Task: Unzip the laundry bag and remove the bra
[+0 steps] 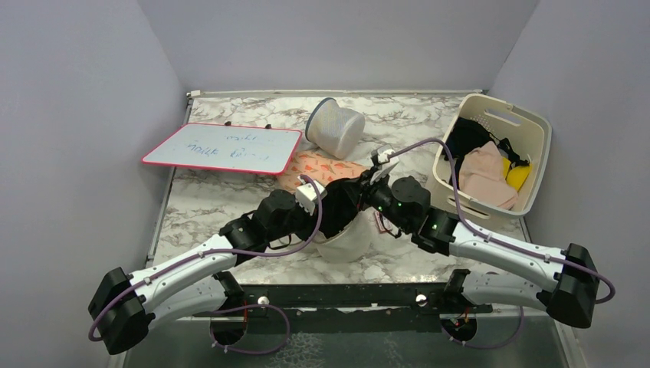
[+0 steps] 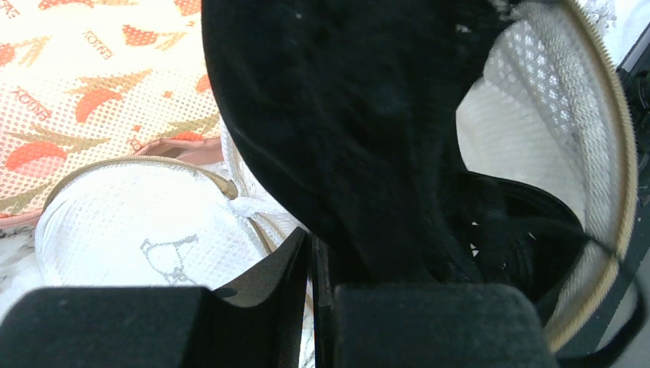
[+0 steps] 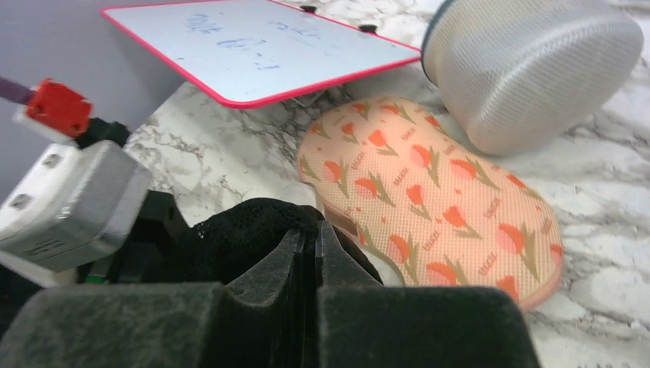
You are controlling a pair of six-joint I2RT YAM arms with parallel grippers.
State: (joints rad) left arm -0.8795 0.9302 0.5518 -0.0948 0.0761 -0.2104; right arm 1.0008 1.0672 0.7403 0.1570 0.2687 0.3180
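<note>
The cream-white mesh laundry bag (image 1: 345, 244) lies at the table's near middle, unzipped, its zip rim (image 2: 613, 153) gaping. In the left wrist view its flat face (image 2: 138, 222) shows a printed outline. The black bra (image 2: 345, 115) bulges out of the opening and also shows between the arms (image 1: 337, 211). My left gripper (image 2: 312, 249) is shut on the bag's mesh edge beside the bra. My right gripper (image 3: 310, 234) is shut on the bra's black lace (image 3: 230, 230), just above the bag. Both grippers meet over the bag (image 1: 349, 203).
An orange tulip-print mesh pouch (image 1: 326, 167) lies just behind the bag. A grey-white mesh cylinder (image 1: 336, 126) lies on its side further back. A pink-rimmed whiteboard (image 1: 222, 148) is at back left. A cream slotted basket (image 1: 529, 130) with clothes stands at the right.
</note>
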